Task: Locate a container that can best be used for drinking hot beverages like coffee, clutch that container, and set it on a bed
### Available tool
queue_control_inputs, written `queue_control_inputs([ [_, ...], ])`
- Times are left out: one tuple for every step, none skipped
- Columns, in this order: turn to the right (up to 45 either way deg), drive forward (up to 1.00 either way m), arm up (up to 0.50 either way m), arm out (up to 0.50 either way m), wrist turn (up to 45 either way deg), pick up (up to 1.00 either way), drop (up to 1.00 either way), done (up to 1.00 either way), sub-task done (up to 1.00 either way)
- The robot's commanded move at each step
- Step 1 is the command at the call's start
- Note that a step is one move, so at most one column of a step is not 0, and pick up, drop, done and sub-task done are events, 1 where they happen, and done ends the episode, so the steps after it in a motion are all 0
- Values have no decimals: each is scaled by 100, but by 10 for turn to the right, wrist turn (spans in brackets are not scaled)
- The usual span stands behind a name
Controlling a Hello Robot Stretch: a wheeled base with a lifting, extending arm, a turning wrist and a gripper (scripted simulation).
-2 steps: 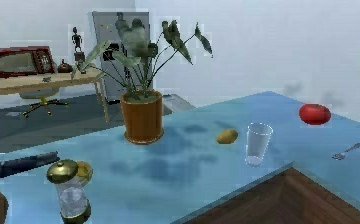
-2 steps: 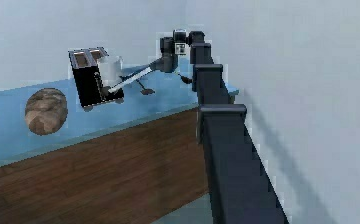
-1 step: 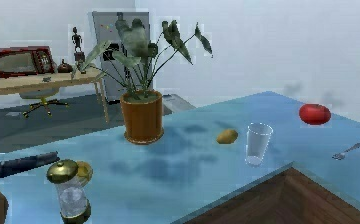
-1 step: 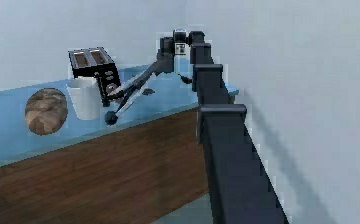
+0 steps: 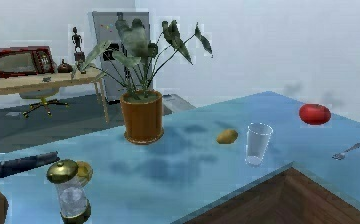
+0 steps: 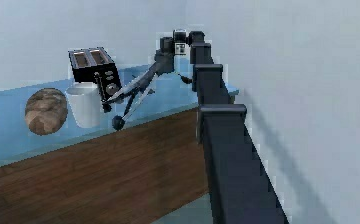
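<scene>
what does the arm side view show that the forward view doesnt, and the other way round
Arm side view: the arm and gripper stretched out over the counter near a white mug, with a black toaster next to it and a round brown loaf-like thing on its other side.

Forward view: a potted plant, a clear glass, a red round fruit, a fork, a lidded jar and a red microwave across the room.

Both: the blue countertop with its wood front.
</scene>
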Motion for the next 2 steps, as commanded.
queue_control_inputs([
  [0,0,0,-48,0,0,0,0,0],
  [-450,0,0,0,0,0,0,0,0],
])
